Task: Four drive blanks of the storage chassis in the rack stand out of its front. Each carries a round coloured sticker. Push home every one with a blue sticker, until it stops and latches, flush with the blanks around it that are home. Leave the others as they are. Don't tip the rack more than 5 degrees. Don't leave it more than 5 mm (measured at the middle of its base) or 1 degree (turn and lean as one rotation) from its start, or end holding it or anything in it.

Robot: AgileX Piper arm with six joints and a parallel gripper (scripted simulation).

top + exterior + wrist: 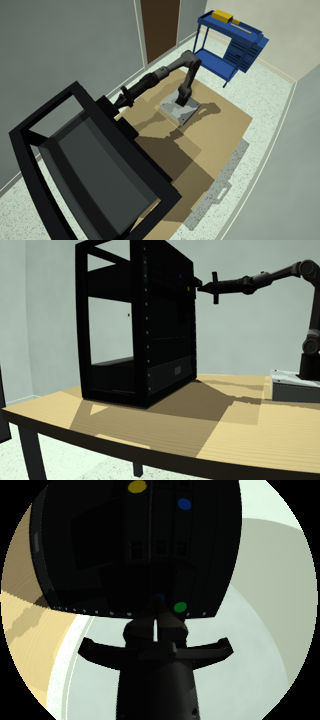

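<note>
The black rack (139, 322) stands on the wooden table, with the storage chassis near its top. In the wrist view I see a yellow sticker (136, 486), a blue sticker (184, 504) and a green sticker (179, 607) on the dark blanks. A faint dark blue dot (159, 596) sits right above my fingertips. In the side view the green-sticker blank (198, 281) stands out of the front, with the blue (180, 276) and yellow (188, 288) stickers further back. My gripper (200, 288) is shut and empty, with its tip at the chassis front just beside the green sticker. I cannot tell whether it touches.
The arm's grey base plate (180, 108) sits on the table in front of the rack. A blue cart (227, 46) stands on the floor behind the table. A brown door (160, 28) is in the back wall.
</note>
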